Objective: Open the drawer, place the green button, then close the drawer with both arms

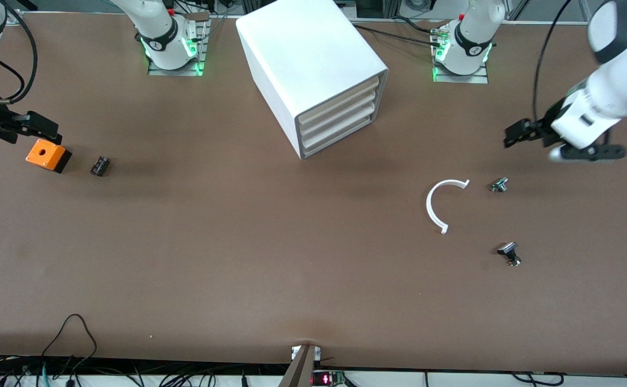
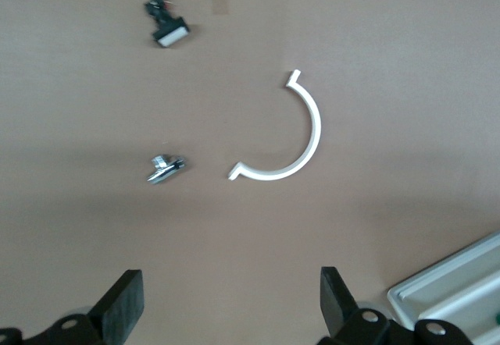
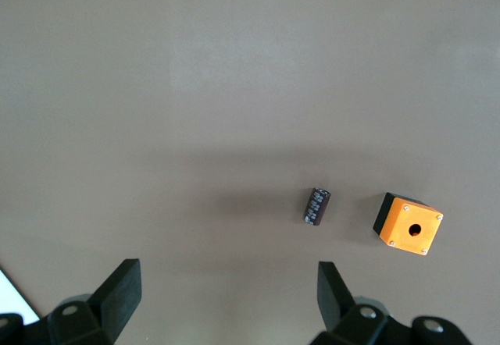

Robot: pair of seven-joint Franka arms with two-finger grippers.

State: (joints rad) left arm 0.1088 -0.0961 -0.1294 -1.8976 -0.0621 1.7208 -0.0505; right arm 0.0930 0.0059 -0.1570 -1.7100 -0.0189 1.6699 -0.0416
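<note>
**Q.** Where do the task's things stand?

**A.** The white cabinet (image 1: pixel 313 64) stands between the two arm bases, its three cream fronts turned toward the left arm's end of the table. The lowest drawer (image 1: pixel 339 136) is shut, flush with the two above it, so by my reading the task has yet to begin. The button (image 1: pixel 499 185) is hard to make out. The small silver part lying on the table (image 1: pixel 238 242) just beside the white C-shaped ring (image 1: pixel 438 204) is a metal fitting. A black-and-silver part (image 1: pixel 509 253) lies nearer the front camera than either of them.

**Q.** And the grippers?

**A.** The left gripper (image 2: pixel 230 302) hangs over the table at the left arm's end, near the metal fitting, with its jaws spread wide and nothing between them. The right gripper (image 3: pixel 226 294) hangs over the right arm's end, likewise spread and empty. It is high above the orange box (image 3: pixel 410 225) with its round hole and the black cylindrical part (image 3: pixel 316 206) beside it.

**Q.** Why that arrangement?

**A.** Probably it is a division of labour. The cabinet fronts angle toward the left gripper's end. The open jaws suit a first grasp, whether of the drawer's edge or of the button. The drawer must come out before anything can go into it.
</note>
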